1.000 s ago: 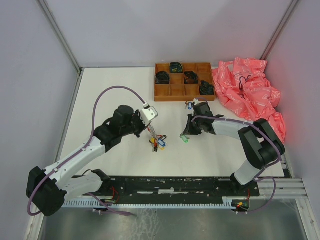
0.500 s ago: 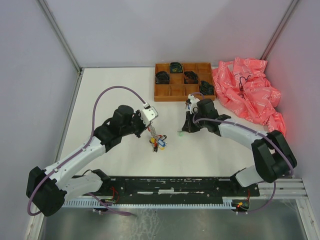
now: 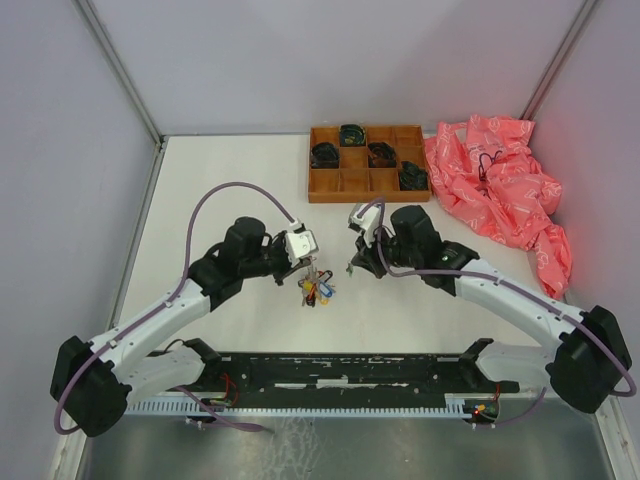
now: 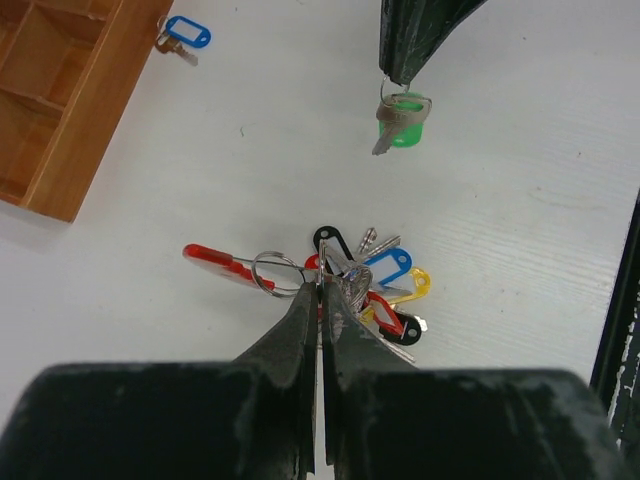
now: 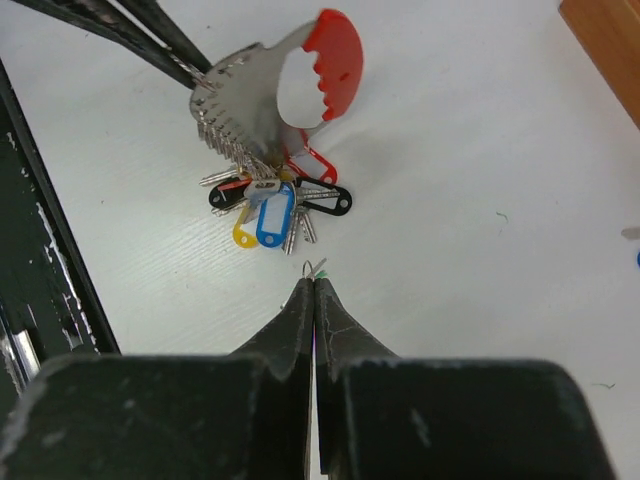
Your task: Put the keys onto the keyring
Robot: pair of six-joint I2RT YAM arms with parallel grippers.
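Observation:
My left gripper (image 4: 322,287) is shut on the keyring (image 4: 272,272), a thin wire ring carrying a red strap (image 4: 212,260) and a bunch of keys (image 4: 388,292) with blue, yellow, red and black tags. The bunch (image 3: 316,289) hangs down onto the table. My right gripper (image 5: 314,282) is shut on a key with a green tag (image 4: 403,122), which dangles above the table just right of the bunch. In the right wrist view only its small ring and a green sliver (image 5: 318,268) show at the tips. A loose blue-tagged key (image 4: 186,33) lies near the tray.
A brown wooden compartment tray (image 3: 340,185) with dark coiled items stands at the back. A crumpled pink bag (image 3: 500,190) lies at the back right. A black rail (image 3: 350,368) runs along the near edge.
The right gripper closed on the green-tagged key, lifted it and carried it left toward the bunch. The left gripper stayed shut on the ring and shifted slightly.

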